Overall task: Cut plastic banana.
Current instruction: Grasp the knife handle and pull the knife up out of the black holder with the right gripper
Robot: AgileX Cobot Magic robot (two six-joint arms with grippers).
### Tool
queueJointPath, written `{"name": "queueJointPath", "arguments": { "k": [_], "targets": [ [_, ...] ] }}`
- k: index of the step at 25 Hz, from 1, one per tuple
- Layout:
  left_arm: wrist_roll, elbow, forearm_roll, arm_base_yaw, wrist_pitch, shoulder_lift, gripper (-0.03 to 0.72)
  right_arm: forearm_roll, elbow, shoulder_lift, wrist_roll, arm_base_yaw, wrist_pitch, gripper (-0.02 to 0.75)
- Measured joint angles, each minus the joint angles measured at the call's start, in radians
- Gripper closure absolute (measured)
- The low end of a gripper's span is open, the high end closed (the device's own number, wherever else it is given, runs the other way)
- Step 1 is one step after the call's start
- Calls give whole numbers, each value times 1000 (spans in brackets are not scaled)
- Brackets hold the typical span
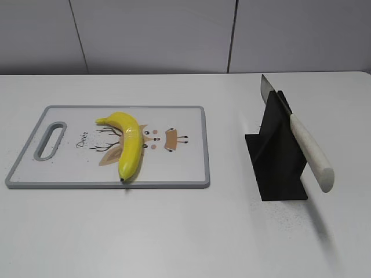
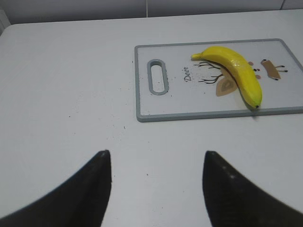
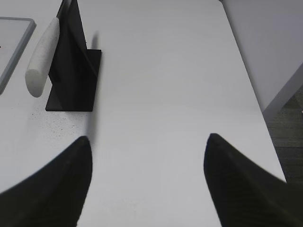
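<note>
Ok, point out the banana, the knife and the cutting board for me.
banana [image 1: 131, 143]: exterior view, middle of its yellow body.
knife [image 1: 311, 152]: exterior view, on the white handle.
cutting board [image 1: 185, 168]: exterior view, bare white surface near its right edge.

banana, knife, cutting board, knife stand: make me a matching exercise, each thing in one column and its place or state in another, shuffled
Things:
1. plastic banana
2. knife
3. cutting board
4. knife stand

Places or states:
A. flat on the white table, grey rim, slot handle at its left end in the exterior view
B. black, standing on the table right of the board
C. lying on the board over the deer print
D. propped in the stand, blade up and away, pale handle sticking out toward the camera

Pairs: 1-C, 2-D, 3-A, 4-B
</note>
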Motion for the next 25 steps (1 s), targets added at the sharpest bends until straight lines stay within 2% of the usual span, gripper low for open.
{"name": "queueJointPath", "arguments": {
  "k": [6,10,14,25],
  "targets": [
    [0,0,21,0,-2,0,114,-25,-9,4,0,0,-4,222],
    [0,0,29,0,-2,0,111,-12,-74,86,0,0,-4,214],
    [0,0,29,0,-3,0,108,24,-162,245,-1,0,37,187],
    [0,0,30,0,-3,0,106,123,-377,679,52,3,120,182]
  ]
}}
